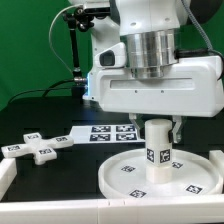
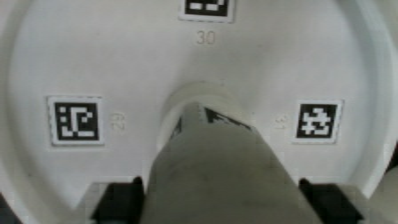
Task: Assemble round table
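The large rimmed round disc (image 1: pixel 160 176) lies flat at the front of the table, tags up; it fills the wrist view (image 2: pixel 107 60). The short thick cylinder leg (image 1: pixel 157 144) stands upright on the disc's middle, a tag on its side. My gripper (image 1: pixel 158 124) comes straight down over it and is shut on the leg's top. In the wrist view the leg (image 2: pixel 217 165) runs up between my two black fingertips (image 2: pixel 121 198), which press its sides. The cross-shaped piece (image 1: pixel 38 145) lies flat at the exterior view's left, apart from the disc.
The marker board (image 1: pixel 108 133) lies flat behind the disc, partly hidden by the arm. A white rail (image 1: pixel 60 212) runs along the table's front edge, with a raised white edge (image 1: pixel 217 160) at the exterior view's right. A black stand with cables rises at the back left.
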You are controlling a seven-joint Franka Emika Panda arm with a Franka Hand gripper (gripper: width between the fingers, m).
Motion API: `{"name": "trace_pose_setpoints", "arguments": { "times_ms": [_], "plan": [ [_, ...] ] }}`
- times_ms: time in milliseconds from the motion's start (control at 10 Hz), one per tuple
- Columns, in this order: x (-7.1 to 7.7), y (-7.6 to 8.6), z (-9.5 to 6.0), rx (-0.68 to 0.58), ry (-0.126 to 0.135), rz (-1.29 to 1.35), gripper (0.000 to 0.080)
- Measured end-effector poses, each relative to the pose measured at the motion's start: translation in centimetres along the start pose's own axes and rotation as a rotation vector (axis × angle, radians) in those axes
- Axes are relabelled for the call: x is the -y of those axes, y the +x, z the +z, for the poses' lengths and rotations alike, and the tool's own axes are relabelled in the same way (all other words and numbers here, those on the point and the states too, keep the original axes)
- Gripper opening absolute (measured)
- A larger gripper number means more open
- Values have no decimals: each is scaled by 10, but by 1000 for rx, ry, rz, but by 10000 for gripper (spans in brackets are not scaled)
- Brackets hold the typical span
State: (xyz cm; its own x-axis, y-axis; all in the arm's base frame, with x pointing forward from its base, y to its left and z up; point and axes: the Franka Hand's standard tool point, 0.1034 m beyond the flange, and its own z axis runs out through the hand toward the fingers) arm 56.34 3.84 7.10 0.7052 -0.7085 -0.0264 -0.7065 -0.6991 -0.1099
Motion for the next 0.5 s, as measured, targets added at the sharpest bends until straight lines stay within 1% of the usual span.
{"name": "trace_pose_setpoints", "arguments": {
  "times_ms": [100, 200, 400, 500],
  "plan": [
    [0, 0, 0, 14, 4, 105, 415],
    [0, -1, 0, 32, 2, 166, 415],
    [0, 0, 0, 39, 4, 202, 415],
    [0, -1, 0, 39, 4, 193, 477]
  ]
}}
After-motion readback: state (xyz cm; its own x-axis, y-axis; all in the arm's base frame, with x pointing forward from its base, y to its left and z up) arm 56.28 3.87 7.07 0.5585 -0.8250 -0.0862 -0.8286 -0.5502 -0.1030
